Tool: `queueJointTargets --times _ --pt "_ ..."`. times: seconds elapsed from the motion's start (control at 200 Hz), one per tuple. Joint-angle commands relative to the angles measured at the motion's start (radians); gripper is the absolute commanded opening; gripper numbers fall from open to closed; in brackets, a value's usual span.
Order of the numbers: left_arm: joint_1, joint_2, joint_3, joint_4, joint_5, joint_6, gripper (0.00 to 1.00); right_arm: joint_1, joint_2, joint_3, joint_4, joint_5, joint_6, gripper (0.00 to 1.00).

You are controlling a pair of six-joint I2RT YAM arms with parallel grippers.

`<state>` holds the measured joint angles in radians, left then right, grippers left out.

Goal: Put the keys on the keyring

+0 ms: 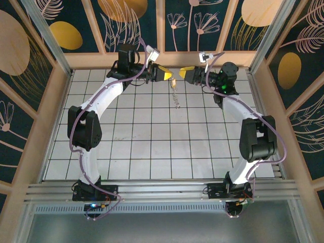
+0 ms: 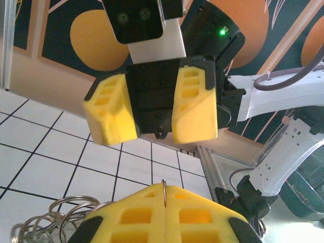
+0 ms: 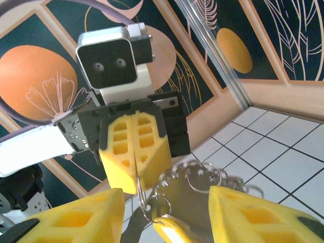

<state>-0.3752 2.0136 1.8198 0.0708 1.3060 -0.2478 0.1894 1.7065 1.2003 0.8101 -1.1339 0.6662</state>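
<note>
Middle of the surface [image 1: 152, 147] is wide open: bare tiles between the left arm [image 1: 93, 119] and right arm [image 1: 248, 126], so there's loads of room to pass there. The tight spot is up by the back wall [image 1: 172, 58]. The left tool [image 1: 171, 77] and right tool [image 1: 183, 74] sit nose to nose with just a small gap between them. The keyring [image 1: 175, 97] dangles from the left tool's pinched fingers right in that gap, straight in front of the right tool's spread fingers [image 3: 253, 212]. Side walls [image 1: 50, 116] box in both edges.
</note>
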Motion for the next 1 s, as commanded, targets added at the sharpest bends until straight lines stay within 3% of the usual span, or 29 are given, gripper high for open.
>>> queueJointTargets --times 0.0,0.425,0.651,0.756,0.911,0.996 --pt "0.002 -0.037 0.016 0.049 0.052 -0.011 0.0 0.008 -0.027 -0.04 -0.02 -0.011 -0.092 0.48" --pt "-0.002 -0.033 0.047 0.049 0.063 -0.027 0.0 0.067 -0.037 -0.052 -0.069 -0.048 -0.221 0.51" --pt "-0.004 -0.033 0.047 0.049 0.058 -0.028 0.0 0.071 -0.031 -0.06 -0.058 -0.064 -0.22 0.47" --pt "-0.004 -0.032 0.047 0.049 0.052 -0.029 0.0 0.071 -0.037 -0.073 -0.047 -0.064 -0.213 0.4" --pt "-0.004 -0.036 0.041 0.049 0.025 -0.028 0.0 0.071 -0.045 -0.085 -0.038 -0.07 -0.197 0.11" --pt "-0.004 -0.042 0.03 0.066 0.003 -0.04 0.0 0.072 -0.047 -0.087 -0.039 -0.073 -0.19 0.01"
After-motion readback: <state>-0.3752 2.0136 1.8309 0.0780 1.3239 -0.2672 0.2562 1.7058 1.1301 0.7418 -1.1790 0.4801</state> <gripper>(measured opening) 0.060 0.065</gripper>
